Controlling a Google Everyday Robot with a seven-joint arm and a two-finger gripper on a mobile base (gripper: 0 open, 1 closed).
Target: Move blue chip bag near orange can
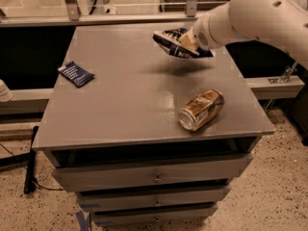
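The blue chip bag (174, 43) is a dark navy foil bag with white lettering, held in the air above the back right part of the grey table (130, 100). My gripper (188, 43) is shut on the bag, and my white arm reaches in from the upper right. The bag casts a shadow on the tabletop below it. The orange can (201, 109) lies on its side near the table's front right, its silver top facing the front left. The bag is behind the can and above it, apart from it.
A small flat dark-blue packet (76, 74) lies near the table's left edge. Drawers (154, 177) sit below the tabletop. A rail (96, 18) runs behind the table. A black cable (30, 162) lies on the floor at left.
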